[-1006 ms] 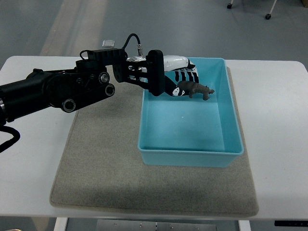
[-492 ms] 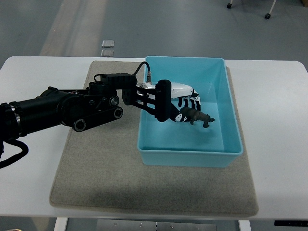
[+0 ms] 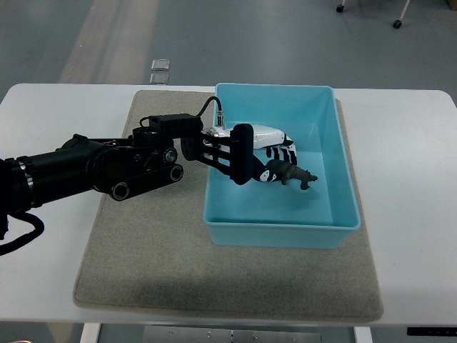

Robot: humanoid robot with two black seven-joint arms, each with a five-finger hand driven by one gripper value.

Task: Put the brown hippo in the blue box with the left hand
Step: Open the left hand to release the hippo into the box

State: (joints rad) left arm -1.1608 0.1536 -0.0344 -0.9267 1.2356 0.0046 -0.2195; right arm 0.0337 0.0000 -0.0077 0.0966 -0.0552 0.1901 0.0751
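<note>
One robot hand (image 3: pixel 275 158), the left, white-shelled with black-striped fingers, is reaching over the blue box (image 3: pixel 282 221) rim and gripping the small brown hippo (image 3: pixel 293 174) inside it. Smooth plastic walls are framing the glossy toy. Beneath, a coarse grey felt mat (image 3: pixel 150 250) is covering the white table (image 3: pixel 414 214); grey floor (image 3: pixel 235 36) is showing beyond.
</note>
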